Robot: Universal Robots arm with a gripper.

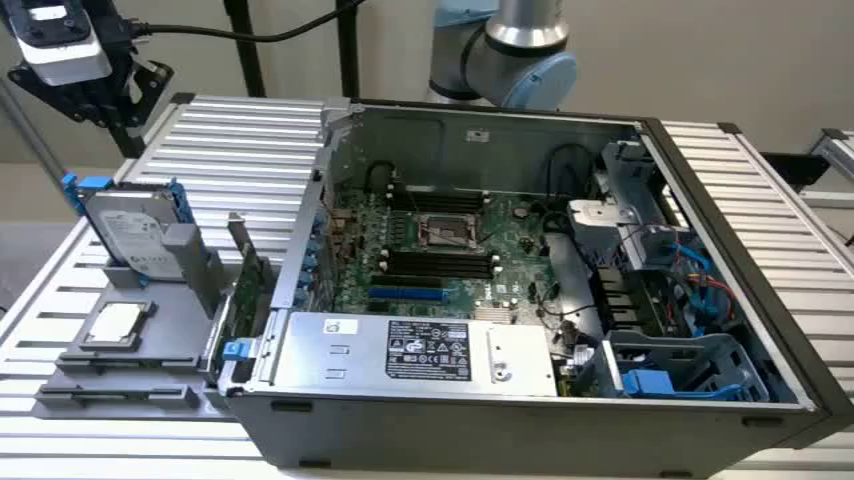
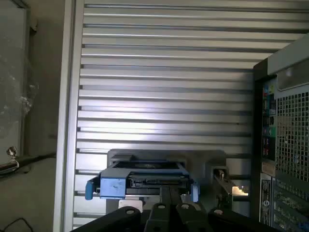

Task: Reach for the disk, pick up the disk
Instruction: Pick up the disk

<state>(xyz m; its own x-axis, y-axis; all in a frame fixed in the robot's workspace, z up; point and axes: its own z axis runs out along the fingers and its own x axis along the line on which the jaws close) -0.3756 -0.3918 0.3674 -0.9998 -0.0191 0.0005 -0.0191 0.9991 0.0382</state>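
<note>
Flat silver-grey disk [image 1: 134,232] in blue plastic carrier, upright in grey holder [image 1: 194,272] beside the open metal computer case [image 1: 534,420], ribbed aluminium desk [image 1: 254,140], gripper [image 1: 100,100] high beside the case, dark fingers [image 2: 161,212] apparently pressed together, empty

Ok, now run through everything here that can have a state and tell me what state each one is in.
disk: upright in the grey stand, not gripped.
pincer: shut, empty, above the disk, not touching it.
computer case: lying on its side, panel off, inside exposed.
chip: lying flat on the grey tray.
</note>
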